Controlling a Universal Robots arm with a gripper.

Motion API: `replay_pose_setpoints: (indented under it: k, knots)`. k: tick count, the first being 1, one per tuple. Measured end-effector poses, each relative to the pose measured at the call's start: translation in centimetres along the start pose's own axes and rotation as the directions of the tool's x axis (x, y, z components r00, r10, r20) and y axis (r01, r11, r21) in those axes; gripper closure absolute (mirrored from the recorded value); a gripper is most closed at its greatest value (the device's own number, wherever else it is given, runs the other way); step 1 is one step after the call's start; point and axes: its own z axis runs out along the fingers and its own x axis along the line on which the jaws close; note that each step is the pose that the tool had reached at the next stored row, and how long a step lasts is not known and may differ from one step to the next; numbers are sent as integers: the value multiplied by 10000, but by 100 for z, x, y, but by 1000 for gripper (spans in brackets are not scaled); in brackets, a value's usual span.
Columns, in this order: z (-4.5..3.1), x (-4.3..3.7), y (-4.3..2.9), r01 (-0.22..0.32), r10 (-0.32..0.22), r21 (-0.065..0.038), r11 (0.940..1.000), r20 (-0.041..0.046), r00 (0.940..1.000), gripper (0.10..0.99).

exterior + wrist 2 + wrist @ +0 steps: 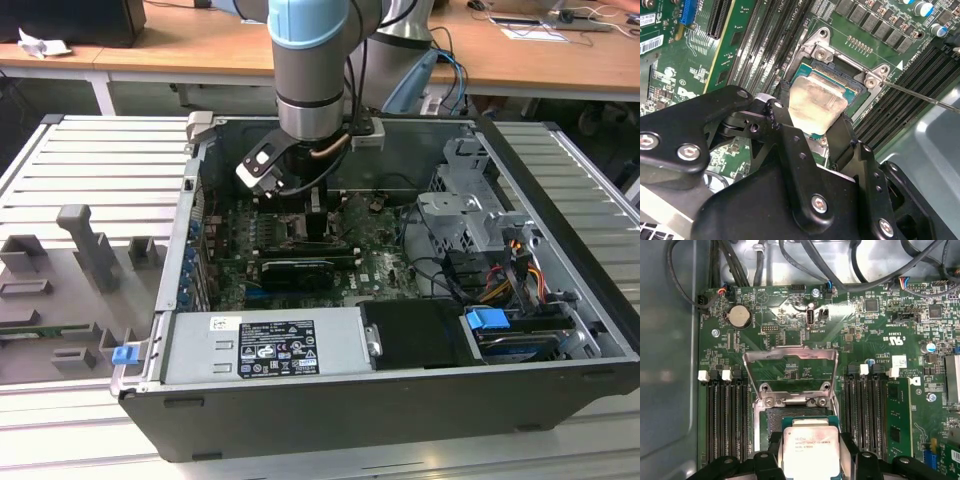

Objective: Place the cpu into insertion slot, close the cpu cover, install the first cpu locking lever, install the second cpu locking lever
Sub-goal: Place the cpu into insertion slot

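1. the arm is reaching straight down from the far side into the open computer case, its wrist pointing at the motherboard.
2. the gripper is hanging low over the socket, in the far half of the case and toward the exterior view's left.
3. in both wrist views its two black fingers are flanking the cpu on opposite edges and pressing against them, narrowed to the chip's width, so the gripper is gripping the cpu.
4. the cpu is sitting over the socket opening with its pale metal top facing up; i cannot tell whether it is fully seated.
5. the cpu cover is standing swung open on the side of the socket toward the exterior view's right, hinged at the socket's edge, clear of the chip.
6. a thin metal lever is running out from a corner of the socket frame, lying apart from the fingers.
7. memory slots are lining both sides of the socket, and a coin battery is sitting farther off on the board.
8. the case is lying on its side on a slatted metal table, with a silver power supply along its near edge.
9. grey fixtures are resting on the table at the exterior view's left, and wooden desks are standing beyond.
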Motion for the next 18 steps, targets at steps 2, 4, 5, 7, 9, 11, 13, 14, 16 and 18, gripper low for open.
replay_pose_setpoints:
  k: [2, 4, 5, 7, 9, 11, 13, 14, 16, 18]
  knots:
    - [4, 1, 0, 0, 0, 0, 10000, 0, 10000, 549]
    - [10, 4, -1, 0, 0, 0, 10000, 0, 10000, 549]
    - [14, 9, -3, -3, 3, -1, 10000, 9, 10000, 549]
    - [22, 15, -2, 1, -1, -2, 10000, 10, 10000, 549]
    - [27, 25, -3, 0, 0, 0, 10000, 14, 10000, 549]
    - [34, 39, -4, 0, 0, -1, 10000, 12, 10000, 549]
    - [45, 54, -6, 0, 0, -1, 10000, 12, 10000, 549]
    - [51, 61, -6, 0, 0, -1, 10000, 12, 10000, 549]
    - [80, 82, -9, 1, -1, -1, 10000, 13, 10000, 549]
    - [93, 86, -10, -10, 10, -1, 10000, 14, 10000, 549]
